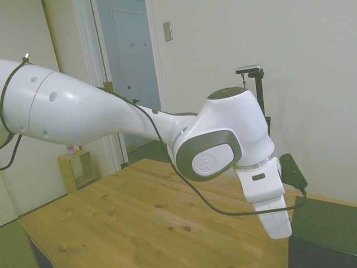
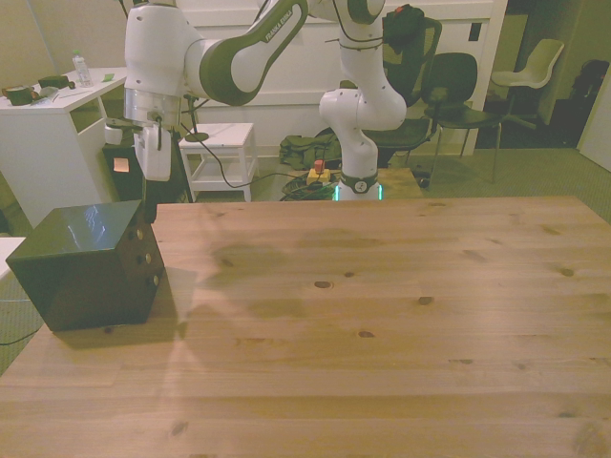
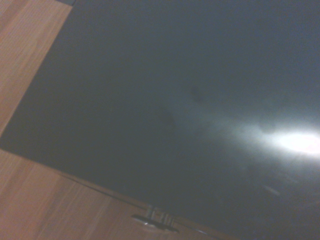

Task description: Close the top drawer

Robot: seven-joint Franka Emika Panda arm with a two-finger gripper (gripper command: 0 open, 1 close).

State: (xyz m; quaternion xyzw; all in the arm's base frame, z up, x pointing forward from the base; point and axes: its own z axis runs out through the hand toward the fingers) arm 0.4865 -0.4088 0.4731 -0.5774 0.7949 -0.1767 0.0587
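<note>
We see gripper (image 2: 150, 191) above cabinet (image 2: 86, 262) back edge; finger state unclear, tips hidden. Top drawer (image 2: 143, 234) front flush, barely discernible.

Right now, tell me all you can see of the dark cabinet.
The cabinet is a small dark green box with a glossy flat top that throws back a lamp glare. It sits on the wooden table at the front view's left edge, turned at an angle. Small round knobs line one face. No drawer visibly stands out. The gripper hangs just above its back corner; contact can't be judged.
</note>
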